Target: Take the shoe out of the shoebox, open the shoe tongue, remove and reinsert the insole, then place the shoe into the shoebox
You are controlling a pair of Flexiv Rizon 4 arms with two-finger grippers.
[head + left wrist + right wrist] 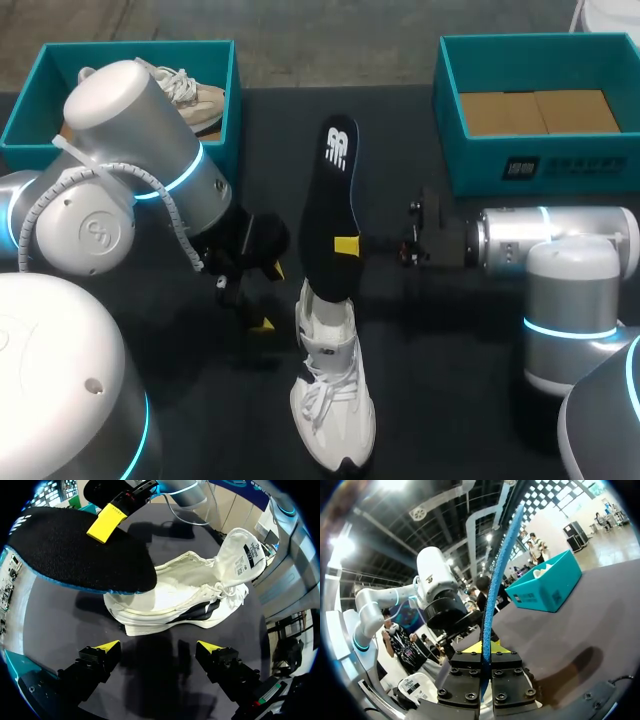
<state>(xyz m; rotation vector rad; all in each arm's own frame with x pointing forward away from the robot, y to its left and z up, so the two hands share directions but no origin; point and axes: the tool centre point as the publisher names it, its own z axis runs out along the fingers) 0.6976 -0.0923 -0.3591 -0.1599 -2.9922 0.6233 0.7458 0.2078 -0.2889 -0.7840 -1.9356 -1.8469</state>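
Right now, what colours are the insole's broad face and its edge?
The insole has a black face and a blue edge; clearest in the left wrist view.

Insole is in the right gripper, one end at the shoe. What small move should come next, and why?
Probably the right gripper should ease the insole down into the shoe. It is shut on the insole, whose lower end meets the shoe's opening. The tongue is folded back, and the left gripper hangs open beside the shoe.

Two glossy white robot arms with rounded casings, left arm [130,170] and right arm [560,255], both banded with glowing cyan rings. White ribbed cable [40,203] along the left arm. Black left hand [159,647] and right hand [483,649], with yellow wedge fingertips [107,646]. Round-headed screws [466,696] on the right hand.
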